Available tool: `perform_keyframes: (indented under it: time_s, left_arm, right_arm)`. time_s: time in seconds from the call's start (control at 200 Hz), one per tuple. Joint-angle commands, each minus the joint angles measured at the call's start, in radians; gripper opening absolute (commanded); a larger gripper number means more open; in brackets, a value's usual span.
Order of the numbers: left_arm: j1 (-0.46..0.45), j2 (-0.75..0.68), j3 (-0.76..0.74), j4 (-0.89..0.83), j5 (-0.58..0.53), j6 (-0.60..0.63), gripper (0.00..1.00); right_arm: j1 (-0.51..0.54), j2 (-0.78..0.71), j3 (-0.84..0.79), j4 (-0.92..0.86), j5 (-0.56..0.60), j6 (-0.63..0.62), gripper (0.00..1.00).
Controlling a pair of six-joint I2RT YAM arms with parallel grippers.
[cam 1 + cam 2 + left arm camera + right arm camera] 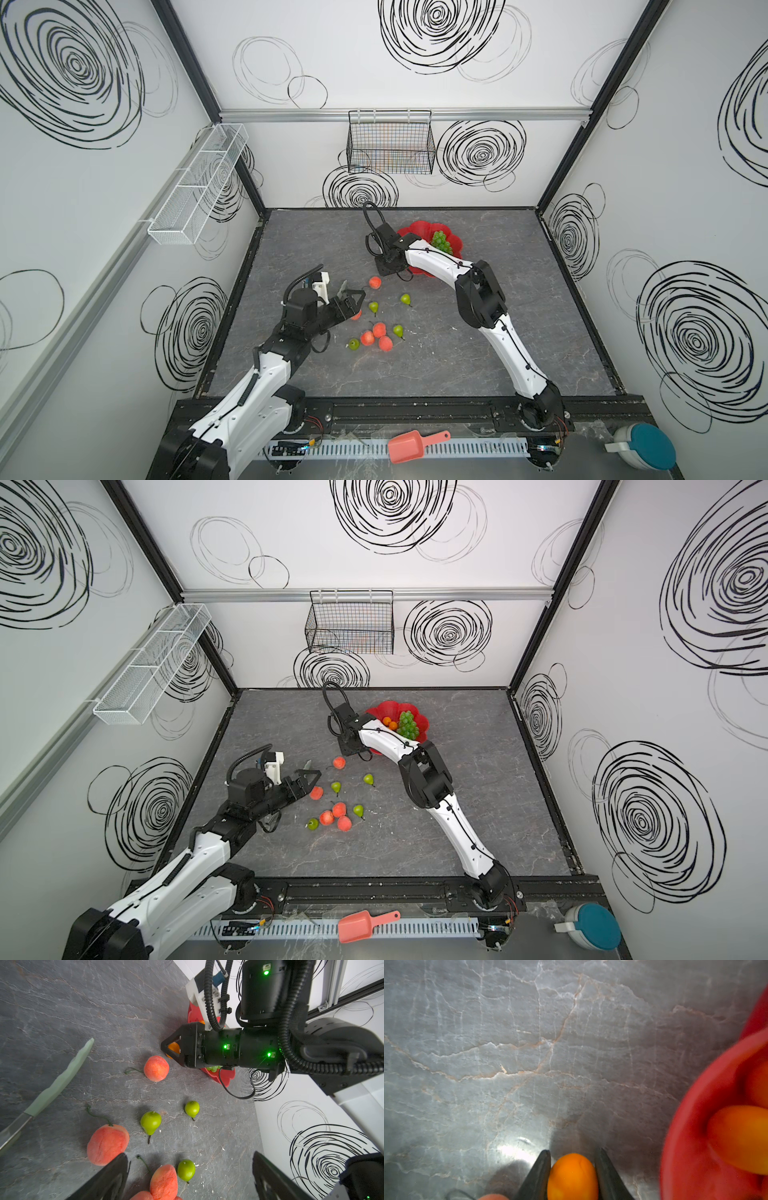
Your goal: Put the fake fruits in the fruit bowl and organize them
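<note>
Right wrist shows fruit bowl point(685, 1126) near orange ball point(572, 1176) within right end effector point(573, 1149).

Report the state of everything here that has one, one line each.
fruit bowl: on the table, partly filled.
grapes: in the bowl.
two oranges: in the bowl.
third orange: gripped, beside the bowl, outside it.
right gripper: shut on the third orange.
left gripper: open, empty, above loose fruit.
peaches: five, loose on the table.
pears: four, loose on the table.
</note>
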Motion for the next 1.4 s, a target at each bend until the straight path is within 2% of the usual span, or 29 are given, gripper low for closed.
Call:
perform_keyframes:
  time_s: [0.0, 0.3, 0.66, 1.021, 1.391]
  left_arm:
    - [0.008, 0.023, 0.062, 0.026, 0.0, 0.037, 0.96]
    - [-0.019, 0.171, 0.184, 0.056, -0.005, 0.076, 0.96]
    - [-0.16, 0.377, 0.349, 0.074, -0.049, 0.111, 0.96]
    - [-0.261, 0.559, 0.489, 0.1, -0.068, 0.116, 0.96]
    - [-0.279, 0.578, 0.504, 0.1, -0.072, 0.116, 0.96]
  right_arm:
    - [-0.006, -0.084, 0.022, -0.05, -0.008, 0.016, 0.32]
    - [-0.016, -0.215, -0.035, -0.041, -0.01, 0.021, 0.33]
    - [-0.132, -0.292, -0.11, -0.022, -0.008, 0.012, 0.32]
    - [-0.217, -0.234, -0.136, -0.005, -0.016, -0.004, 0.32]
    - [-0.223, -0.116, -0.031, -0.052, -0.007, -0.011, 0.33]
